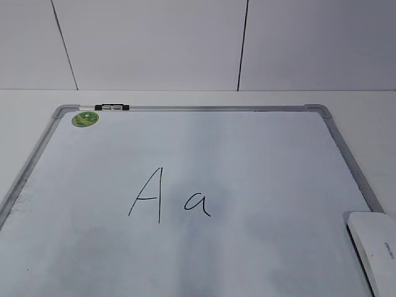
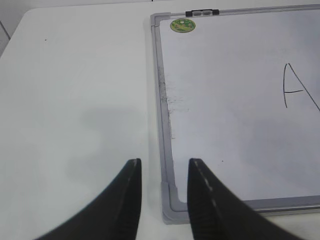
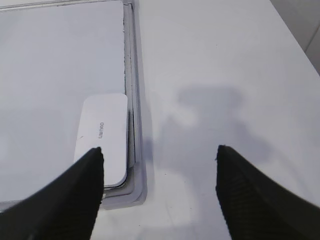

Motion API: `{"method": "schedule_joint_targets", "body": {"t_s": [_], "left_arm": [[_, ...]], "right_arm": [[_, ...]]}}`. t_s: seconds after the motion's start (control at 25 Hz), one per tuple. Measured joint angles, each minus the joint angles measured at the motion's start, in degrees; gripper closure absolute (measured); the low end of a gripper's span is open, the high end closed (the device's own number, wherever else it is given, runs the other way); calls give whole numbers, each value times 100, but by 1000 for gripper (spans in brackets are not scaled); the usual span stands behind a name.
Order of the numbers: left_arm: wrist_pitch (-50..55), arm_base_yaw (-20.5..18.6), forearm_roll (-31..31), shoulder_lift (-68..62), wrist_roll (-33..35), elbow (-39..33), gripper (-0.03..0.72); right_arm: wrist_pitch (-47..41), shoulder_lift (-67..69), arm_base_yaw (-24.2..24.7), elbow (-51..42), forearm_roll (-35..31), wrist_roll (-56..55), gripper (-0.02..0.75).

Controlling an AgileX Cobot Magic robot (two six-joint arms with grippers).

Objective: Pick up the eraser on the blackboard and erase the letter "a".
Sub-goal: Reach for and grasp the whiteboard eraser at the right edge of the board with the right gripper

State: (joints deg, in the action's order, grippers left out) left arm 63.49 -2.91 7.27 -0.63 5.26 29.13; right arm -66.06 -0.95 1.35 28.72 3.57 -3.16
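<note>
The blackboard [image 1: 216, 142] is a white board in a grey frame lying flat on the table. A capital "A" [image 1: 147, 195] and the small letter "a" [image 1: 197, 203] are written near its middle. The white eraser [image 1: 374, 244] lies at the board's near right corner; it also shows in the right wrist view [image 3: 102, 137]. My right gripper [image 3: 159, 152] is open and empty, above the table just right of the eraser and frame. My left gripper [image 2: 164, 162] is open and empty over the board's near left corner [image 2: 170, 200]. Neither gripper shows in the exterior view.
A round green sticker [image 1: 85, 119] and a black-silver clip [image 1: 112, 107] sit at the board's far left corner. White table [image 2: 75, 100] lies left of the board and also right of it [image 3: 225, 75]. A white wall stands behind.
</note>
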Motion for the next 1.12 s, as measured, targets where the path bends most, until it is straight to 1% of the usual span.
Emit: {"method": "schedule_joint_targets", "body": {"t_s": [0.44,0.72,0.8,1.12], "left_arm": [[0,0,0,0,0,0,453],[0,0,10,0,0,0,453],[0,0,10,0,0,0,453],[0,0,68,0,0,0,453]], "right_arm": [[0,0,0,0,-11,0,178],[0,0,0,0,-357,-11,178],[4,132,-37,0,-460,-11,178],[131,1079,-120,0,-514,-11,178]]}}
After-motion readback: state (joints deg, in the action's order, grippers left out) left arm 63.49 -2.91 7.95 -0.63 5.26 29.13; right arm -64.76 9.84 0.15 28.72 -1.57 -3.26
